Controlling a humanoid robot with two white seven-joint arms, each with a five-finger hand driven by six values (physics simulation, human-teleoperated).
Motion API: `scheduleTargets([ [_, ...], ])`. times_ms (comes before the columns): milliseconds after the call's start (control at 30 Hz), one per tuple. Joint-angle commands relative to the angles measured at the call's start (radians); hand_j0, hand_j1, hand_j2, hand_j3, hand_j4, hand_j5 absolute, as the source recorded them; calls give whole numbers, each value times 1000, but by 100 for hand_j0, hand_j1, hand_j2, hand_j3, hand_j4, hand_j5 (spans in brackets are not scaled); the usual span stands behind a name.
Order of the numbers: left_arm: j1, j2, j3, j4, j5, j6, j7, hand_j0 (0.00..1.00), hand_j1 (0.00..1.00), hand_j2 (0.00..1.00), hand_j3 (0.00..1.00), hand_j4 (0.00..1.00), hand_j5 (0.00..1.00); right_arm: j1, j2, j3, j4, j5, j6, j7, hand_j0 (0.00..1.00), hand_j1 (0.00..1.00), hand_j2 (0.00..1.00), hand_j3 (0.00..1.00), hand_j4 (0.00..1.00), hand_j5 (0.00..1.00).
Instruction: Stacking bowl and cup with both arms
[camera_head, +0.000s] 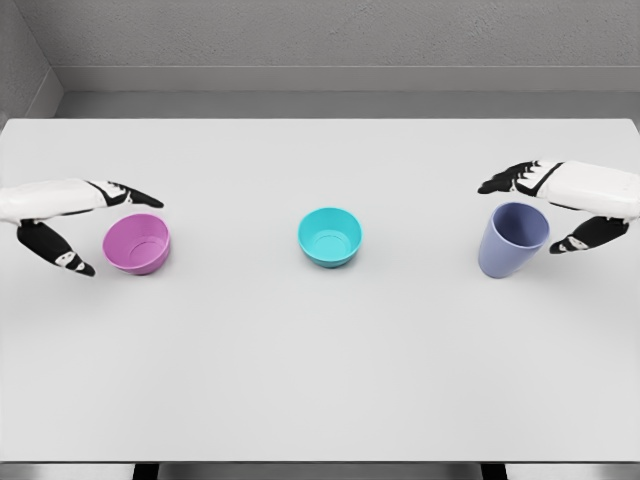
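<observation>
Near edge of table (320, 400): bare white top, nothing on it. Dark leg stubs just visible below the front edge.

Mid-table, one rough row, left to right:
- Left hand (75, 225): enters from picture left, spread wide, thumb low and toward camera, fingers above and behind. Cupped round the left side of pink bowl (137, 243), fingertips reaching past the far rim. Contact unclear; looks like a gap at the thumb. Holding nothing, not closed.
- Pink bowl: upright on table, mouth up, empty.
- Teal bowl (330, 236): centre of table, upright, empty, well apart from both hands and both other items.
- Cup (511, 240): lavender, upright or tipped very slightly, mouth up, on table at right.
- Right hand (560, 205): enters from picture right, also open, fingers over the cup's far rim, thumb down at its right side. Brackets the cup, no firm closure seen. Touching or not: cannot tell.

Step, as judged: pre-grasp on both sides at once. Nothing lifted, nothing stacked; task barely begun.

Next move calls for: closing both hands, thumb against fingers, across bowl wall and cup wall, then lifting clear. Likely target is the teal bowl in the middle, though stacking order can't be read from here. Pink bowl wall is low and sloped, so slip risk; cup is tall, so tip risk if pushed before the grip is set.

Far side: bare table top, then grey wall behind.
</observation>
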Motion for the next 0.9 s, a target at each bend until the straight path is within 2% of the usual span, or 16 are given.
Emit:
scheduleTargets([
  [0,0,1,7,4,8,2,1,100,100,100,100,100,100,2,-3,24,-13,-2,2,7,100,100,100,100,100,100],
  [333,2,-10,10,10,-7,2,-1,100,100,100,100,100,100,-8,4,27,7,6,2,12,100,100,100,100,100,100],
  [400,14,-11,13,10,-7,2,-1,100,100,100,100,100,100,-8,15,28,24,8,2,18,100,100,100,100,100,100],
  [500,43,-13,55,10,-29,2,-1,100,100,100,100,100,100,-9,21,28,30,8,2,29,100,100,100,100,100,100],
  [633,46,-25,55,11,-29,2,-1,100,100,100,100,100,100,-12,35,28,56,14,2,32,100,100,100,100,100,100],
  [867,46,-60,61,51,-30,2,-1,100,100,100,100,100,100,-15,49,30,56,14,2,32,100,100,100,100,100,100],
])
